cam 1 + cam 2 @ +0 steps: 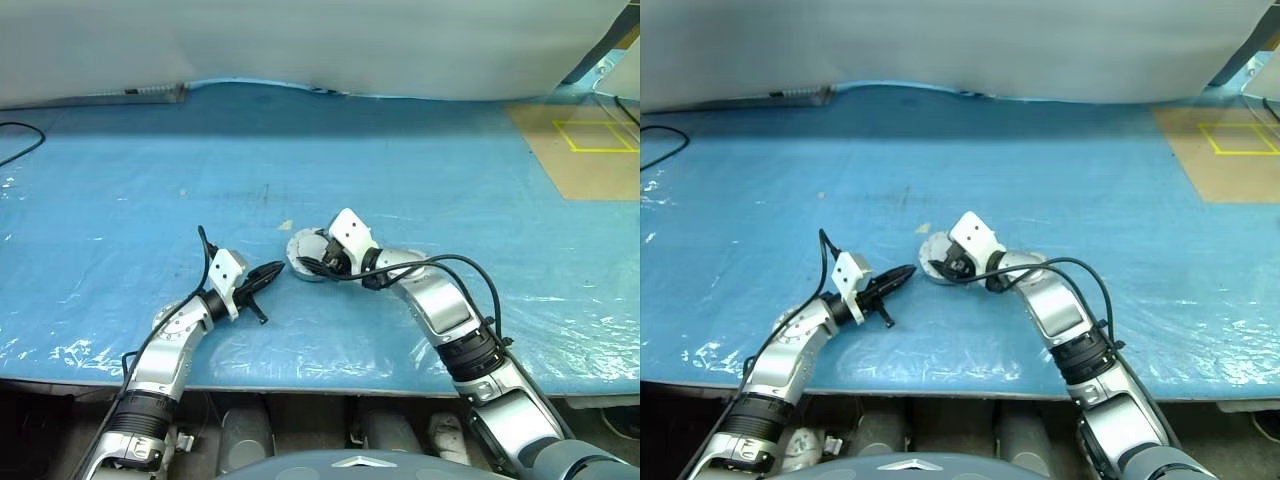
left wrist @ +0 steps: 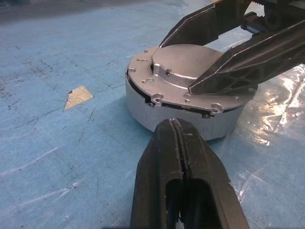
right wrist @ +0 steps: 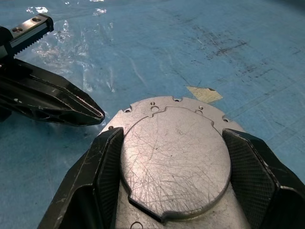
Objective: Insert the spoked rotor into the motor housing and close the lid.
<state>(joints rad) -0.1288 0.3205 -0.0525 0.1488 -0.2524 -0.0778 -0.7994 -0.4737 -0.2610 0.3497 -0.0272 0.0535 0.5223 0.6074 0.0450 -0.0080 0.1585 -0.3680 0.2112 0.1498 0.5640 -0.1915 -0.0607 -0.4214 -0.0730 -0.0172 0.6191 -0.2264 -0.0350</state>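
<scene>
The motor housing point(image 2: 183, 102) sits on the blue-covered desk point(image 1: 420, 160) as a short, round metal cylinder with a flat scratched plate on top, lying between the right gripper point(image 3: 174, 171) fingers, which straddle its top face part-way open, one finger point(image 3: 102, 176) at each side of the raised plate; whether they press on it I cannot tell. It looks heavy for its size, rigid and smooth, so it would likely slide on the plastic sheet if pushed off-centre; the straight side wall seems the safest place to take hold, squarely across its width. The left gripper point(image 2: 183, 186) has its fingers shut on nothing, tips just beside the housing wall. A small tan scrap point(image 2: 78, 97) lies on the desk near the left fingers.
</scene>
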